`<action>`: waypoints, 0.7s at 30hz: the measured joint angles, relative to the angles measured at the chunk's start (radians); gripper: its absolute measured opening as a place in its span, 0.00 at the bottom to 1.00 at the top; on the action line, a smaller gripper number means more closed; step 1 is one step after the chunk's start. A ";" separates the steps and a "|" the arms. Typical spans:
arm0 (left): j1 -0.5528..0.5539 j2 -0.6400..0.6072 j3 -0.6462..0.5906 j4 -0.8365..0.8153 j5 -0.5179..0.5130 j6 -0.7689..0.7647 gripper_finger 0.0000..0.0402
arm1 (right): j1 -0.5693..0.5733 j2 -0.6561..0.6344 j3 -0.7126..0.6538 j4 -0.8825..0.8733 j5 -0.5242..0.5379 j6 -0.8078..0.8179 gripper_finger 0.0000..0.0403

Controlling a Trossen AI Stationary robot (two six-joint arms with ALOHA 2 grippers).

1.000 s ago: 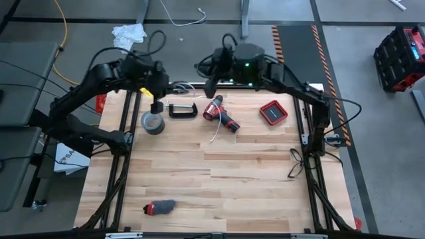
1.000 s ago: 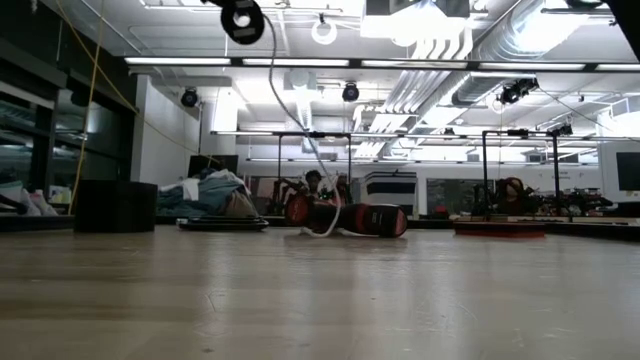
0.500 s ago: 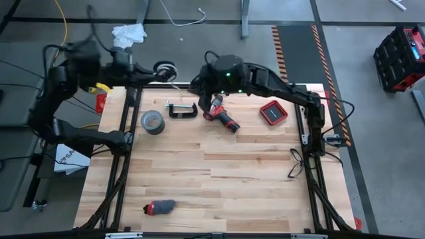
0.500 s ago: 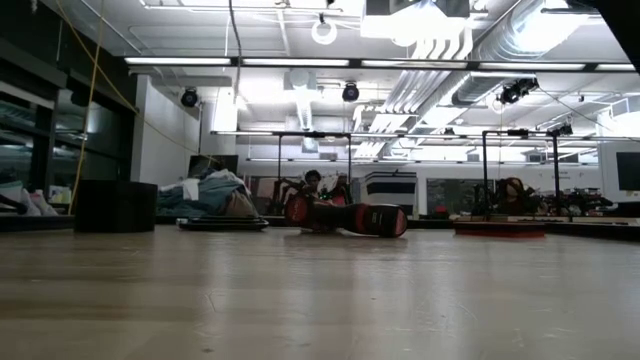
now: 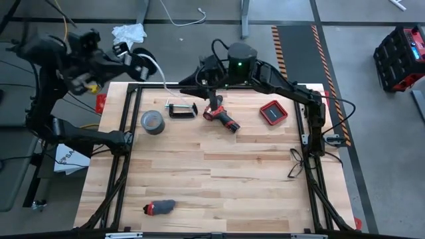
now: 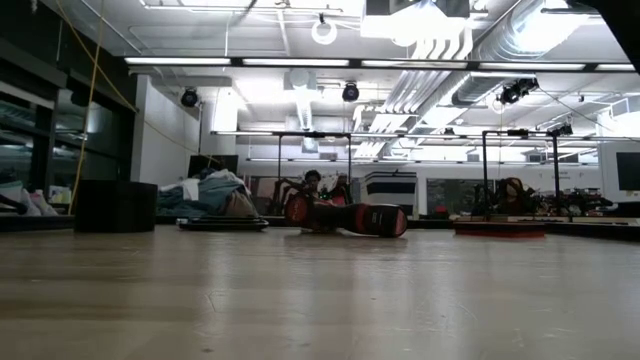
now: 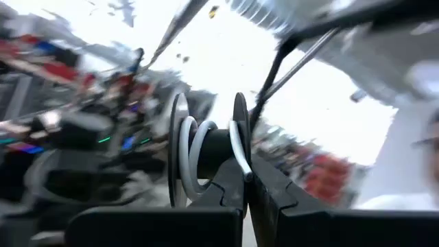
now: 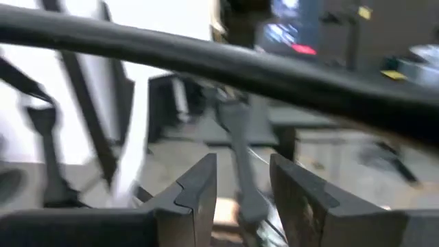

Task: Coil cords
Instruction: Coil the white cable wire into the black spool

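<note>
White cable arcs from a small black spool pinched in the left gripper, raised past the table's far left corner. Right gripper hangs spread and empty beside the red drill.

One cord (one drill)

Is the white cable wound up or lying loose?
Partly wound: white cable loops around the black spool clamped in the left gripper, while its tail trails toward the table.
</note>
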 joint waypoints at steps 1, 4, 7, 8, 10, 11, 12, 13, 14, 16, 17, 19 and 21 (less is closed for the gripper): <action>0.000 0.004 0.000 0.044 0.012 -0.046 0.00 | -0.004 0.000 0.000 0.030 -0.039 0.009 0.32; 0.000 0.011 0.000 0.148 0.025 -0.160 0.00 | -0.007 0.000 0.000 0.109 -0.124 0.024 0.32; 0.000 0.018 0.000 0.196 0.011 -0.226 0.00 | -0.013 0.000 0.003 0.149 -0.152 -0.012 0.32; 0.000 0.021 0.000 0.202 0.002 -0.242 0.00 | -0.017 0.000 0.008 0.149 -0.153 -0.027 0.32; 0.000 0.028 0.000 0.204 -0.022 -0.261 0.00 | -0.026 0.000 0.012 0.153 -0.147 -0.063 0.32; 0.000 0.032 0.000 0.205 -0.027 -0.269 0.00 | -0.035 0.000 0.013 0.164 -0.140 -0.068 0.32; 0.000 0.037 0.000 0.208 -0.030 -0.276 0.00 | -0.046 -0.001 0.013 0.181 -0.138 -0.061 0.32; 0.000 0.042 0.000 0.214 -0.032 -0.278 0.00 | -0.054 -0.001 0.013 0.202 -0.139 -0.038 0.32; 0.000 0.047 0.000 0.222 -0.033 -0.281 0.00 | -0.062 -0.001 0.013 0.232 -0.152 -0.003 0.32; -0.001 0.062 0.000 0.260 -0.033 -0.296 0.00 | -0.075 -0.001 0.013 0.306 -0.201 0.063 0.32; -0.001 0.069 0.000 0.281 -0.033 -0.297 0.00 | -0.077 -0.002 0.013 0.343 -0.228 0.091 0.32; -0.001 0.084 0.000 0.323 -0.035 -0.302 0.00 | -0.078 -0.003 0.013 0.425 -0.287 0.148 0.32; -0.001 0.098 0.000 0.355 -0.035 -0.303 0.00 | -0.078 -0.003 0.013 0.504 -0.349 0.201 0.32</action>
